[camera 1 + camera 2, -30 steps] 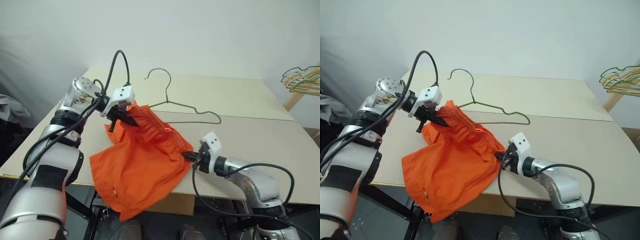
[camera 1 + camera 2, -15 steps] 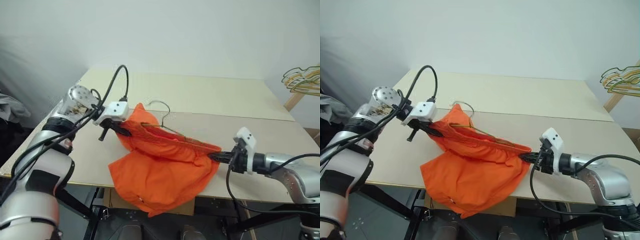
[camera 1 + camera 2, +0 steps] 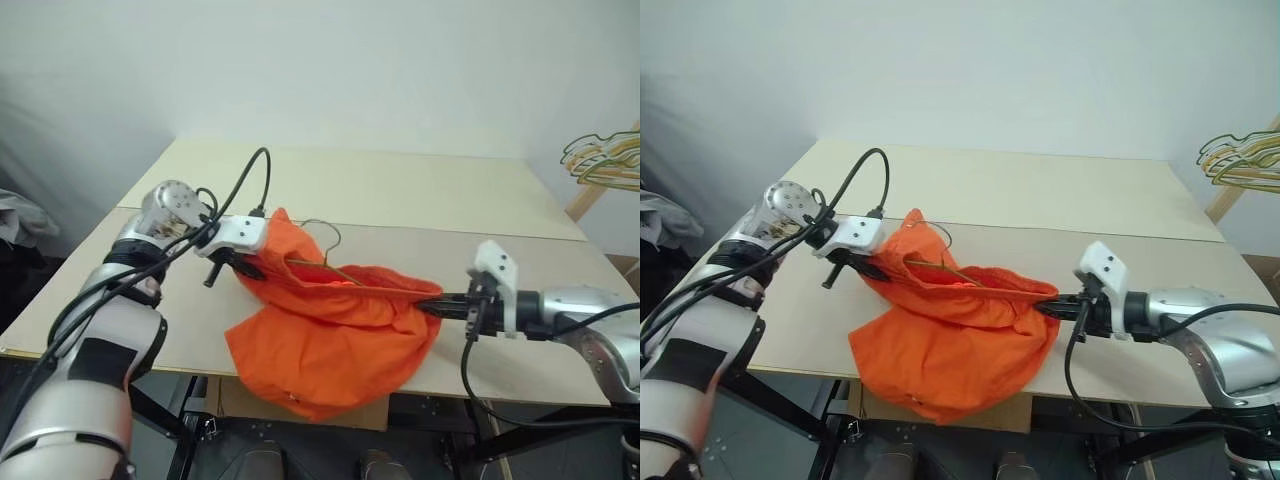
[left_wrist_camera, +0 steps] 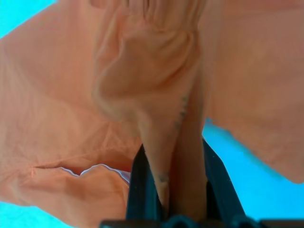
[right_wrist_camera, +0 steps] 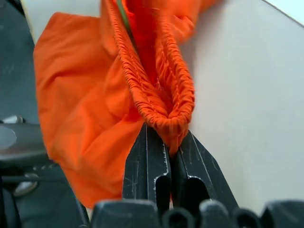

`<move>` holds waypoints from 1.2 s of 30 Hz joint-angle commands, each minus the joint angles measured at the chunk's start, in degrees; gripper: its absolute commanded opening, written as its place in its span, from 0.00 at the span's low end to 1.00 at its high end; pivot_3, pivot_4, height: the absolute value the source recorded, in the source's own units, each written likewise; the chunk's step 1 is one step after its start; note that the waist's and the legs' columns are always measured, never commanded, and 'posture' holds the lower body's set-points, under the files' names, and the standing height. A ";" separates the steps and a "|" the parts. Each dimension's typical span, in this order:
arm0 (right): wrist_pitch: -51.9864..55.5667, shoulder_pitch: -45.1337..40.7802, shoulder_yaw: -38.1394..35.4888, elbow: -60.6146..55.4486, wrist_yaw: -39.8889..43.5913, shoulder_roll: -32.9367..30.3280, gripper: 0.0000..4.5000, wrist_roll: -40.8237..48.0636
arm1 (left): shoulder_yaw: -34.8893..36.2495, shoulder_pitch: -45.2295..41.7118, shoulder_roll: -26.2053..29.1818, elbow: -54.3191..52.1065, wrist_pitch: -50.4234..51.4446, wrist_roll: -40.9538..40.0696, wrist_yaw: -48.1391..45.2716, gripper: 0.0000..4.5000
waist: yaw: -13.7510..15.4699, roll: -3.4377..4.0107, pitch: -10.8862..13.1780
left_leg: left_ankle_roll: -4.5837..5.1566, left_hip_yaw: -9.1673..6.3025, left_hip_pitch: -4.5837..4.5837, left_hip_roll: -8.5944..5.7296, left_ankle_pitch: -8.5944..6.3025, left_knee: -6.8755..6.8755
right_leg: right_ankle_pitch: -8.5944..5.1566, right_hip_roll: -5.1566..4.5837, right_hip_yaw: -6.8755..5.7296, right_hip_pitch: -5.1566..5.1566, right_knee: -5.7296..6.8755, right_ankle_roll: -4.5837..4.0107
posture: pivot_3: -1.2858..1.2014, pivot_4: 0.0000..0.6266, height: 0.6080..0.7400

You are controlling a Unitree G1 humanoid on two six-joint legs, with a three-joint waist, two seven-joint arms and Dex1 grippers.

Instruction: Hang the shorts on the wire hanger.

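The orange shorts (image 3: pixel 330 325) hang stretched between my two grippers over the table's front edge, waistband up and legs sagging below. My left gripper (image 3: pixel 244 266) is shut on one end of the waistband, and its wrist view shows fabric pinched between the fingers (image 4: pixel 138 190). My right gripper (image 3: pixel 430 306) is shut on the other end, gripping the gathered elastic (image 5: pixel 166 102). The wire hanger (image 3: pixel 326 238) is partly inside the shorts. Its hook pokes up above the waistband, a thin stretch of wire runs along inside the opening, and the rest is hidden by fabric.
The beige table (image 3: pixel 420 190) has a seam running across its middle and open surface behind the shorts. A bunch of yellow and green hangers (image 3: pixel 603 155) hangs at the far right. Grey cloth (image 3: pixel 20 215) lies off the table's left side.
My right gripper swung out to the right and rose, pulling the waistband taut. My left gripper sank a little. The shorts now cover most of the hanger, which lay bare behind them before.
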 commanded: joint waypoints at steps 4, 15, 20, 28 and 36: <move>0.07 -1.32 3.35 -1.43 -3.02 -0.76 0.41 -3.86 | 5.13 -3.28 -2.25 0.75 2.58 0.21 -0.40 0.00 | 0.03 0.00 0.00 | 0.00 0.00 -0.07 -0.01 0.00 0.00 | 0.00 -0.01 0.00 -0.03 -0.06 0.00 | 0.56 0.00 1.00; -1.12 -1.62 -8.76 0.72 -2.05 -5.62 0.99 -1.40 | 6.65 -2.32 -2.03 0.51 1.89 2.57 -1.45 0.00 | 0.02 0.00 0.00 | 0.00 0.00 -0.03 -0.02 0.00 0.01 | 0.03 -0.01 0.00 0.00 -0.04 0.01 | 0.57 0.00 1.00; 0.81 -7.10 -8.23 -2.45 -1.31 -3.97 0.99 3.30 | 5.10 -2.21 -1.67 0.49 0.94 4.55 -1.48 0.00 | -0.46 0.00 0.00 | 0.00 0.00 0.03 0.00 0.00 -0.05 | 0.03 0.01 0.01 0.00 -0.02 0.00 | 0.57 0.00 1.00; 7.00 -18.76 4.78 -5.52 -6.65 5.52 0.99 4.52 | 3.62 -2.68 -1.64 1.28 -1.04 10.81 0.08 0.00 | -0.39 0.00 0.00 | 0.00 0.00 -0.01 0.00 0.00 -0.03 | 0.04 0.01 0.02 -0.04 0.00 -0.01 | 0.56 0.00 1.00; 15.58 -27.29 18.72 0.56 -13.41 14.30 0.99 -1.59 | 5.11 -4.11 -3.00 2.17 -0.32 11.33 0.53 0.00 | 0.04 0.00 0.00 | 0.00 0.00 -0.07 0.01 0.00 -0.02 | 0.04 0.00 -0.01 -0.09 0.02 -0.01 | 0.56 0.00 1.00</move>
